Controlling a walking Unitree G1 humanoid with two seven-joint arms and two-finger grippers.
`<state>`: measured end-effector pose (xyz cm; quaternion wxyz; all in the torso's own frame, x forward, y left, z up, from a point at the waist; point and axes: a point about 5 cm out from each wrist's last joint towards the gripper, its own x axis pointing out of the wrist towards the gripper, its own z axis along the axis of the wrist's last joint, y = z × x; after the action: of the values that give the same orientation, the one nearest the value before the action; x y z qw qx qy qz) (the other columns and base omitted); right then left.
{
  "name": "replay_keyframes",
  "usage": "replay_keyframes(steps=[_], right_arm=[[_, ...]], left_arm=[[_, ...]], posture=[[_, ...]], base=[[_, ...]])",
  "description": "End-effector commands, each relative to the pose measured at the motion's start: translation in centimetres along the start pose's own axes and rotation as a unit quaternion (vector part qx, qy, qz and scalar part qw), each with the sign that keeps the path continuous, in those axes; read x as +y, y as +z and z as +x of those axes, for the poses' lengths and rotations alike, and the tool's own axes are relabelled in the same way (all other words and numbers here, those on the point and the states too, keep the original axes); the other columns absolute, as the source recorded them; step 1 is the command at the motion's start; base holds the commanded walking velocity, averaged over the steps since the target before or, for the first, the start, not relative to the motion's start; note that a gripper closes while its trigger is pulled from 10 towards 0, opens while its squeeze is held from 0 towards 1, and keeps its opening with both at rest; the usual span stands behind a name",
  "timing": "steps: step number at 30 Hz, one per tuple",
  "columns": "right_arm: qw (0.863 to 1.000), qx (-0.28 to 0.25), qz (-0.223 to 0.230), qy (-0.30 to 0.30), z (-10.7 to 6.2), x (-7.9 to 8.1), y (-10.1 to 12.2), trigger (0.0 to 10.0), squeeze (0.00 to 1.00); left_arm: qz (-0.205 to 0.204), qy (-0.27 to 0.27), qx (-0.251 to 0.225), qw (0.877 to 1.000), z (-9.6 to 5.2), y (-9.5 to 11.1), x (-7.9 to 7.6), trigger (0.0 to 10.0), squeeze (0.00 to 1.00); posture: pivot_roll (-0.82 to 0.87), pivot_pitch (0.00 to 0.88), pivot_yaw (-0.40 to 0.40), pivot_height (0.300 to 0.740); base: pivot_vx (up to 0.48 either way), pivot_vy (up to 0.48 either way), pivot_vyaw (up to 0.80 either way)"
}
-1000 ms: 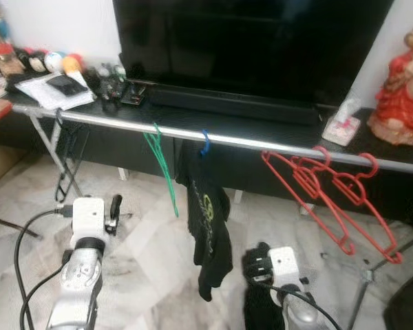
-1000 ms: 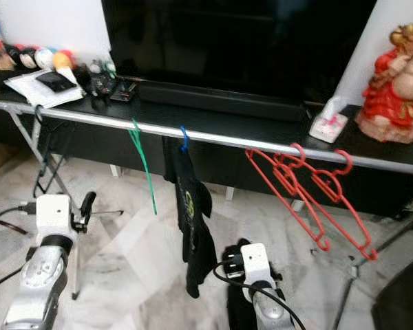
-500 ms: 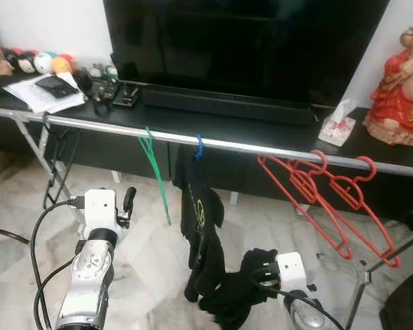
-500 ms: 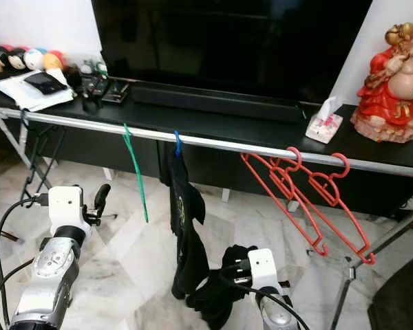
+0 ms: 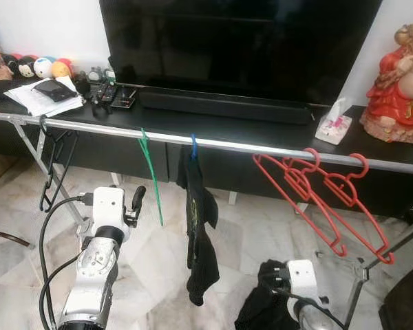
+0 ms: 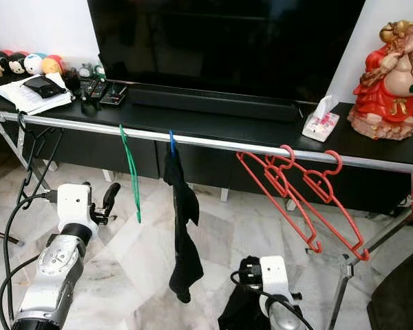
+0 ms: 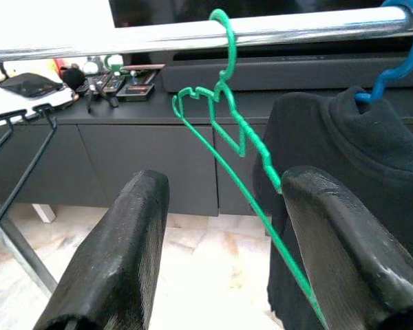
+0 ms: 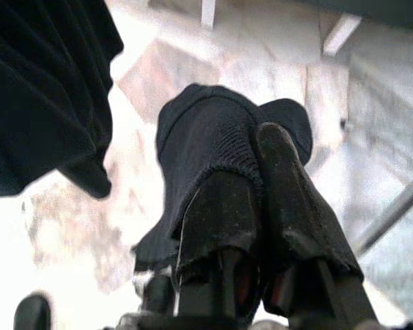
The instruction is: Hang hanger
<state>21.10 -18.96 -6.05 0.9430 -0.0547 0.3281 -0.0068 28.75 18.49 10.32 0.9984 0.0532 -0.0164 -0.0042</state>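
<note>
**Inspector:** Report the right claw (image 8: pixel 251 206).

**Assistant:** Low, near the floor (image 5: pixel 158 275), fingers clamped together on a black cloth (image 8: pixel 213 137). A second part of the dark fabric hangs just beside it.

**Inspector:** And the left claw (image 7: pixel 224 247)?

**Assistant:** Raised in front of the rail (image 5: pixel 227 143), fingers (image 7: pixel 120 254) spread apart, holding nothing. A green hanger (image 7: pixel 227 130) shows between them, further off, hooked on the rail and tilted.

**Inspector:** The rail's contents, moving outward?

**Assistant:** Just beside the green hanger, a blue hanger (image 5: pixel 193 146) carries a black shirt (image 5: pixel 199 234) that hangs limp toward the floor. Further to the robot's right, several red hangers (image 5: pixel 323 199) hang bunched together, slanted. At the far left end, a black hanger (image 5: pixel 53 168) hangs from the rail.

**Inspector:** Behind the rail?

**Assistant:** A dark surface (image 5: pixel 248 127) bearing a television (image 5: pixel 241 48), a red statue (image 5: pixel 397 82), a tissue pack (image 5: pixel 332 125), remotes (image 5: pixel 113 94) and papers (image 5: pixel 41 96).
</note>
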Motion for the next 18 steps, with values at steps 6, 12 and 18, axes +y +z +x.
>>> replay_keyframes(steps=[6,12,18], right_arm=[[1.0,0.006,0.009,-0.003,-0.03,-0.04,-0.2,10.0,0.0],[1.0,0.0,0.01,0.0,0.11,0.02,0.18,10.0,0.0],[1.0,-0.002,0.008,0.004,0.15,0.08,0.3,10.0,0.0]], left_arm=[[0.002,-0.006,-0.008,1.0,0.05,0.43,-0.2,10.0,0.0],[0.002,-0.007,-0.008,1.0,0.0,0.4,-0.24,10.0,0.0],[0.001,-0.008,-0.01,1.0,0.03,0.45,-0.27,10.0,0.0]], posture=[[-0.08,0.0,-0.037,0.74],[-0.08,0.0,-0.036,0.74],[-0.08,0.0,-0.037,0.74]], base=[[0.04,0.0,0.0],[0.261,0.0,0.0],[0.266,0.0,0.0]])
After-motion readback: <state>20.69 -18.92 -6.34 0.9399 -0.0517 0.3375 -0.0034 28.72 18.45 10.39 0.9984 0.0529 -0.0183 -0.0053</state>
